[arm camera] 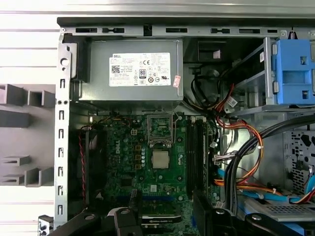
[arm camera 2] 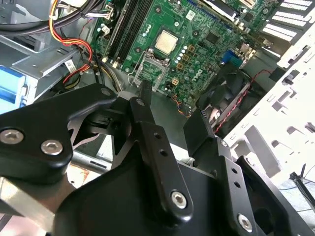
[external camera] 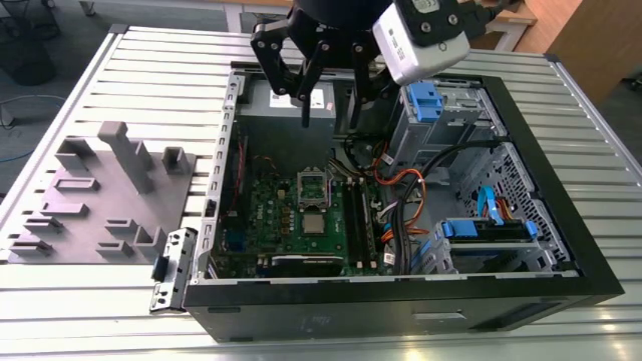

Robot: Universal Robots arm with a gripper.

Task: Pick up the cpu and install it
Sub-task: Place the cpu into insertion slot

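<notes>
Exterior view: the gripper (external camera: 329,120) hangs over the open computer case (external camera: 401,304), jaws apart and empty. The cpu (external camera: 314,222) lies flat on the motherboard (external camera: 269,207) beside the raised socket frame (external camera: 313,186), apparently already placed in its socket.

We're logging a matte black metal two-finger gripper (external camera: 328,113) under a black rounded wrist body (external camera: 336,11). Its flat black linkage bars (arm camera 2: 153,142) are carrying small drilled holes, and shiny silver round-head pivot screws (arm camera 2: 51,147) are sitting at the joints. Slim black fingers (external camera: 303,101) are tapering to narrow tips. We're also tagging a pale grey boxy camera housing (external camera: 422,37) with a black face and dark round openings, plus a bare silvery metal bracket (arm camera 2: 19,209) in the second wrist view.
</notes>
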